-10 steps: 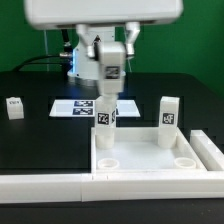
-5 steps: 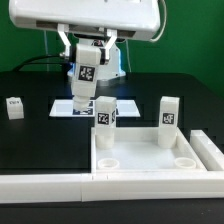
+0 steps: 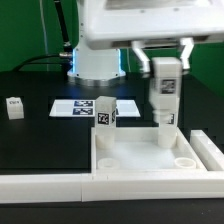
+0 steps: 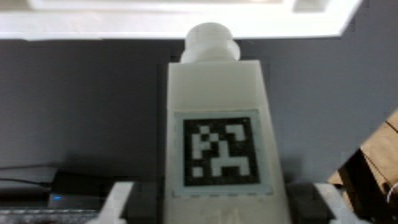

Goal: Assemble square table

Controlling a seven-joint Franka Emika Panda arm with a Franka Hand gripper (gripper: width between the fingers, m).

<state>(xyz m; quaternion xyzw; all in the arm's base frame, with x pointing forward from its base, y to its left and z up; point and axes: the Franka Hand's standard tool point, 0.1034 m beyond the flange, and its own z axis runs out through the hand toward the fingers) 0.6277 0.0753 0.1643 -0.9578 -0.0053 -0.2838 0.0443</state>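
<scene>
The white square table top [image 3: 99, 150] lies rim up near the front, with round sockets in its corners. One tagged leg [image 3: 105, 113] stands at its back left corner. My gripper [image 3: 164, 72] is shut on another tagged leg [image 3: 165, 88], which it holds upright over the back right corner. A white column [image 3: 161, 132] continues below the held leg down to the top; I cannot tell whether it is a separate leg. A further leg block [image 3: 13, 107] sits at the exterior view's far left. In the wrist view the held leg [image 4: 217, 110] fills the space between my fingers [image 4: 128, 203], its round peg pointing away.
A long white bar-shaped wall [image 3: 50, 186] runs along the front edge, and another white piece [image 3: 207, 150] flanks the top on the exterior view's right. The marker board [image 3: 72, 107] lies flat behind the top. The robot base [image 3: 95, 65] stands at the back.
My gripper has carried the held leg from above the back left area across to the exterior view's right, over the top's back right corner. The other parts have not moved.
</scene>
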